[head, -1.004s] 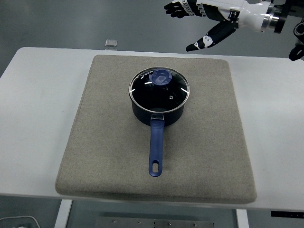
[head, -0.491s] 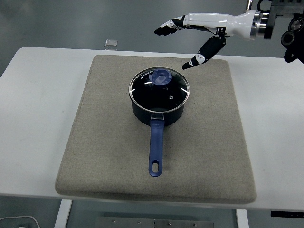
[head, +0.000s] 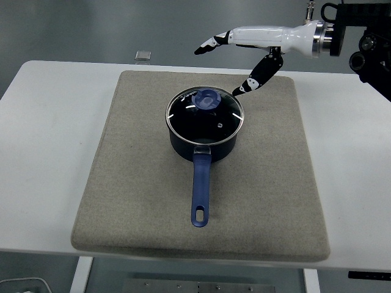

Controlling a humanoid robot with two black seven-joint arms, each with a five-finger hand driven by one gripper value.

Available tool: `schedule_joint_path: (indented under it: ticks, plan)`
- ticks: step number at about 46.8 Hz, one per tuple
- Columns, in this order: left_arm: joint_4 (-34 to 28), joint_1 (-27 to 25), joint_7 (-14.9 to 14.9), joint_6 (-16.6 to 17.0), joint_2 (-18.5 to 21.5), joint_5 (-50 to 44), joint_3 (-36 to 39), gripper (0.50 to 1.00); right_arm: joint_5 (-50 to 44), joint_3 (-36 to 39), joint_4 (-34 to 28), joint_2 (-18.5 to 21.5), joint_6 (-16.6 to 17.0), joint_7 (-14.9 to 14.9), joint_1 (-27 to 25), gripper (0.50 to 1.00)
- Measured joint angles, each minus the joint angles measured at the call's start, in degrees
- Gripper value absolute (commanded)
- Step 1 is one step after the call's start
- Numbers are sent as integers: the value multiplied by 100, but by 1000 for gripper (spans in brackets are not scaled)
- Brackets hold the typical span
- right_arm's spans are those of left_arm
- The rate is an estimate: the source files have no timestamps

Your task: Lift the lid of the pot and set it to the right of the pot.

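A dark blue pot [head: 203, 144] stands in the middle of a grey mat [head: 137, 177], its long blue handle [head: 201, 192] pointing toward the near edge. A glass lid [head: 205, 116] with a blue knob [head: 206, 99] sits on it. My right hand [head: 221, 64], white with black fingertips, reaches in from the upper right and hovers above and just behind the lid. Its fingers [head: 208, 44] are stretched out flat and the thumb [head: 253, 79] hangs down, with nothing held. The left arm does not show.
The mat lies on a white table [head: 43, 152]. A small grey block [head: 143, 55] rests near the table's far edge at the left. Bare mat stretches right of the pot [head: 275, 159].
My right hand has come down and to the left, from beyond the table's far edge to just behind the lid. The pot and lid have not moved.
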Motion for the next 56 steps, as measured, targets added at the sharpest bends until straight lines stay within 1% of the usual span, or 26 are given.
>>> schedule_joint_path:
  ticks: [3, 7, 23, 31, 35, 43, 56]
  plan:
    - [0, 0, 0, 0, 0, 0, 0, 1000, -88, -95, 13, 13, -174, 0, 7, 932]
    - [0, 0, 0, 0, 0, 0, 0, 1000, -118, -206, 17, 35, -327, 0, 10, 932]
    - [0, 0, 0, 0, 0, 0, 0, 1000, -171, -361, 83, 72, -593, 0, -14, 932]
    - [0, 0, 0, 0, 0, 0, 0, 1000, -198, -706, 139, 93, -945, 0, -47, 930]
    - [0, -1, 0, 0, 0, 1, 0, 1000, -199, -744, 140, 139, -1049, 0, -49, 932]
    - [0, 0, 0, 0, 0, 2, 0, 1000, -205, -763, 140, 202, -1198, 0, -52, 932]
    - [0, 0, 0, 0, 0, 2, 0, 1000, -290, -773, 139, 293, -1220, 0, -116, 930]
